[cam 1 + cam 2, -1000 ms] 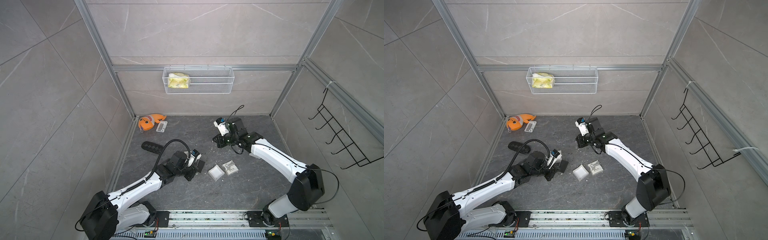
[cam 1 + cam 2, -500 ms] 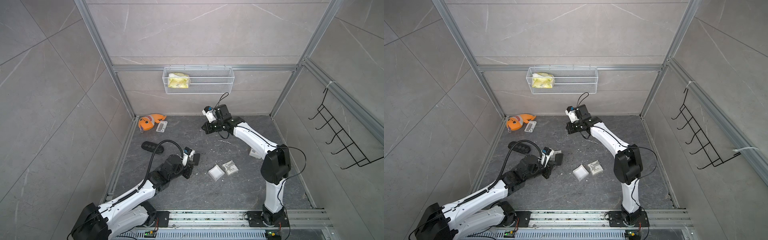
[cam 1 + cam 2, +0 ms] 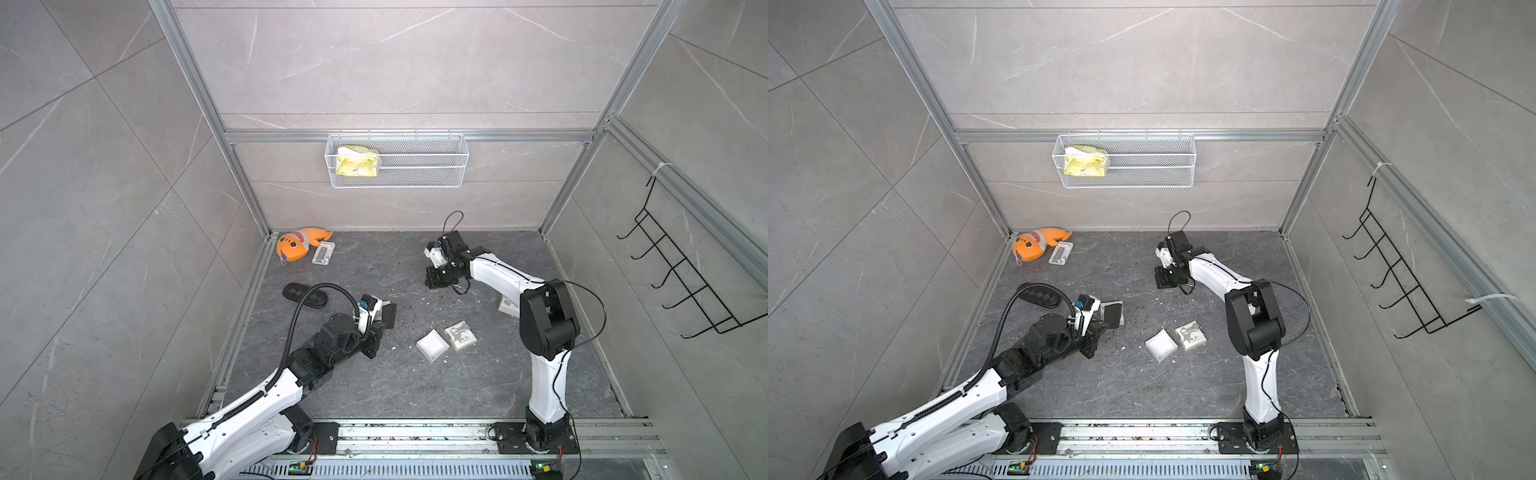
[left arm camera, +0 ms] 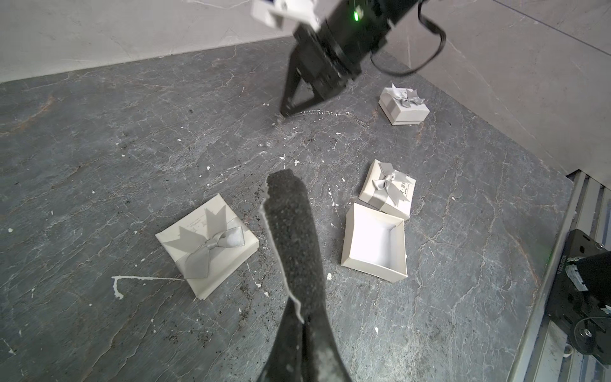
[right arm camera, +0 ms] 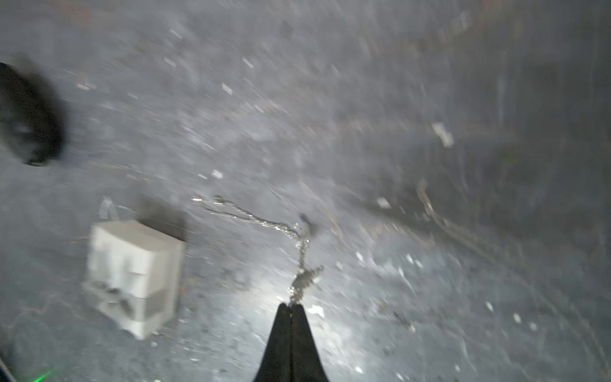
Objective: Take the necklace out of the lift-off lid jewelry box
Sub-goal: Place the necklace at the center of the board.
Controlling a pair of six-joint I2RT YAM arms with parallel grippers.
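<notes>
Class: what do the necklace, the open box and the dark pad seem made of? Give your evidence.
The necklace looks like silvery, shiny metal: fine links glint. The open box seems matte off-white card: thin, sharp-edged walls. The dark pad is probably matte black foam: grainy, porous face.

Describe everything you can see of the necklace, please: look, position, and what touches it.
The necklace is a thin, silvery chain of fine links, outside every box. One end is pinched between the shut fingers of the right gripper, low over the dark floor. The rest trails in a loose line, apparently resting on the floor, toward a small closed box with a bow. Whether it carries a pendant cannot be told.
</notes>
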